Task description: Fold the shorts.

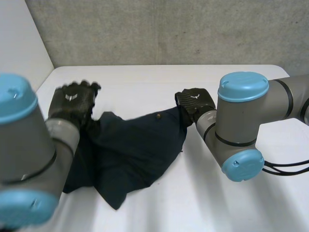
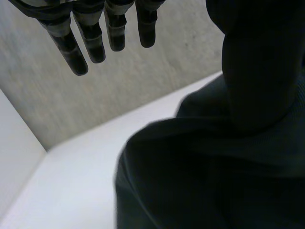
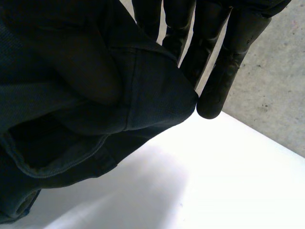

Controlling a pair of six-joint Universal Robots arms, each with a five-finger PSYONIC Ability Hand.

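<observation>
From the head view, the dark navy shorts (image 1: 130,150) lie rumpled on the white table (image 1: 217,203) between the two arms, with the left hand (image 1: 72,102) at their far left corner and the right hand (image 1: 194,102) at their far right corner. In the left wrist view, the fingers (image 2: 90,43) are straight and spread, released and clear of the cloth (image 2: 200,181) bunched beside the palm. In the right wrist view, straight fingers (image 3: 224,71) pinch a hemmed corner of the shorts (image 3: 143,90) against the thumb, above the tabletop.
</observation>
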